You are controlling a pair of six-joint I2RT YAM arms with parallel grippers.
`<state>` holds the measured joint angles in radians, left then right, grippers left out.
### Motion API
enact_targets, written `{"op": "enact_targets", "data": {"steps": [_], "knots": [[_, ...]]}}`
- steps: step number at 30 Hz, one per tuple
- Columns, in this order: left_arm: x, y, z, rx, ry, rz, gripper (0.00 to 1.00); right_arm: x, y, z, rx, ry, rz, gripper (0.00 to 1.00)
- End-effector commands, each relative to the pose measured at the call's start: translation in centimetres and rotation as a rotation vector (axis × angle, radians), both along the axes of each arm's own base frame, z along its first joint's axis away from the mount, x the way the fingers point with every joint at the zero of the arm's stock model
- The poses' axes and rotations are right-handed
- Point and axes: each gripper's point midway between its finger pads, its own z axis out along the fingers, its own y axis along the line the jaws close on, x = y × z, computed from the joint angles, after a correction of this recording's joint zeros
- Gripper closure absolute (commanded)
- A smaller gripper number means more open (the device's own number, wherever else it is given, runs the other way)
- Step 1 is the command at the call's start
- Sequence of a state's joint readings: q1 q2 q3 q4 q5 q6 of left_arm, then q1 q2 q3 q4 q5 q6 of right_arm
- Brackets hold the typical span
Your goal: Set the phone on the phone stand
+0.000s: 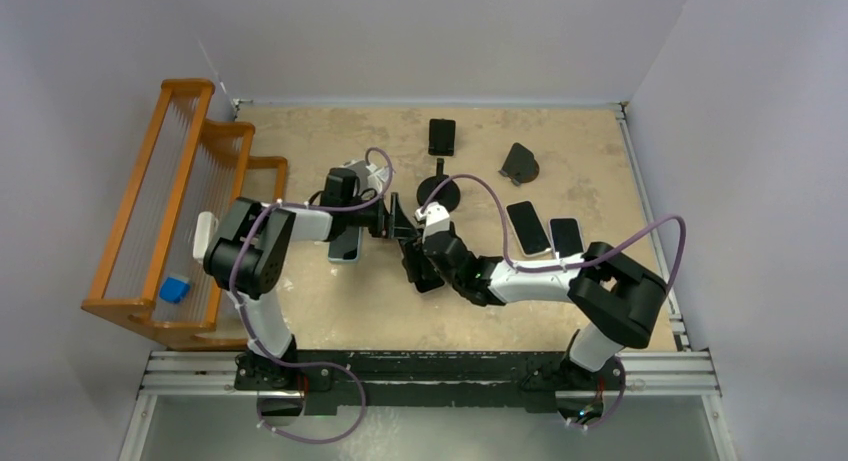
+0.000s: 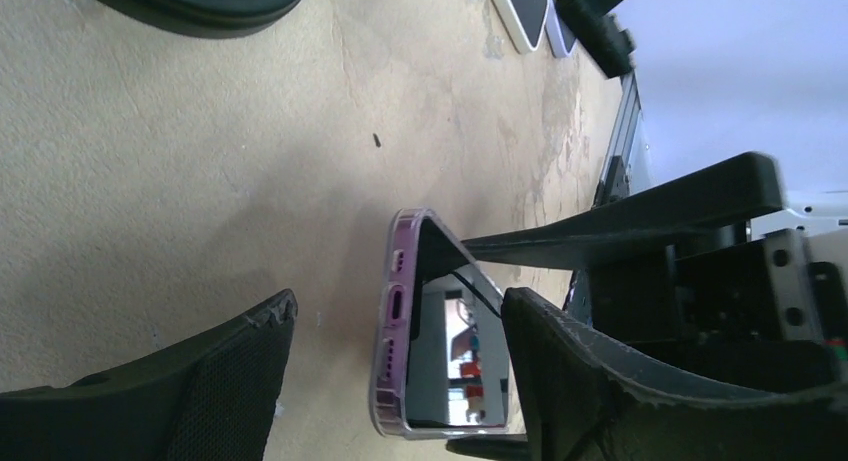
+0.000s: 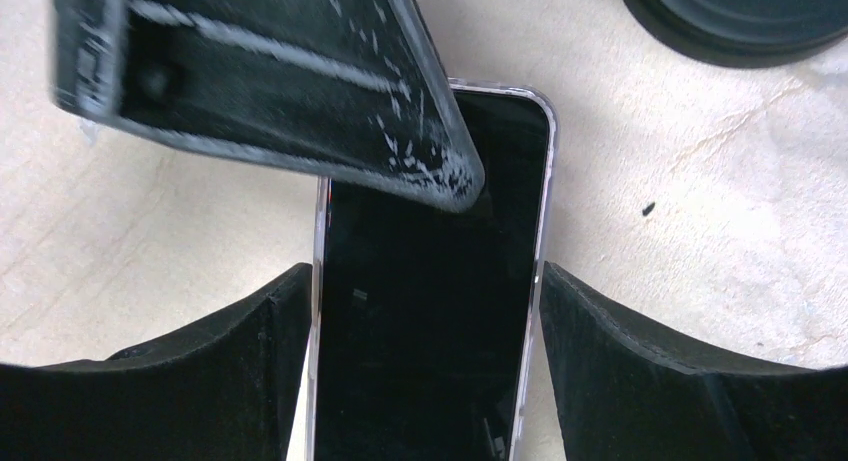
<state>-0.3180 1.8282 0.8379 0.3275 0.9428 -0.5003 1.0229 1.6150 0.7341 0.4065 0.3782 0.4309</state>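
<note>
I see the right gripper clamped on the phone, one finger against each long edge. The left gripper stands with jaws apart, straddling the phone's port end (one finger crosses over the screen). The phone is mid-table, near the stand, not on it.

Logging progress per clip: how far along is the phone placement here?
Done: the right gripper grips the phone by its long edges, tilted up off the table. In hand: the open left gripper straddles its end, seemingly for a regrip or handover. Left: carry it to the nearby phone stand, which holds nothing yet.
</note>
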Motion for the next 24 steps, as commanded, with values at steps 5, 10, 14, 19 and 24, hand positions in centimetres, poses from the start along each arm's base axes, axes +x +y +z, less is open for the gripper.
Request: {"op": "enact_targets", "data": {"steps": [5,10,14,19,24], "knots": [[-0.5,-1.0,-0.5,-0.032,-0.001,-0.088,0.54,2.9,2.8,4.9,0.099,-0.139,-0.022,0.81],[-0.3,-1.3,-0.2,-0.045,-0.010,-0.106,1.00,3.2,3.4,5.5,0.106,-0.151,-0.011,0.79],[0.3,-1.4,0.8,-0.057,-0.062,-0.104,1.00,3.3,3.7,6.2,0.116,-0.168,0.011,0.41],[3.0,-1.4,2.6,-0.009,-0.158,-0.024,1.00,4.4,2.4,9.7,0.243,-0.196,0.000,0.04],[6.1,-0.6,5.5,0.058,-0.299,0.087,1.00,5.7,-1.2,13.5,0.437,-0.214,0.022,0.01]]}}
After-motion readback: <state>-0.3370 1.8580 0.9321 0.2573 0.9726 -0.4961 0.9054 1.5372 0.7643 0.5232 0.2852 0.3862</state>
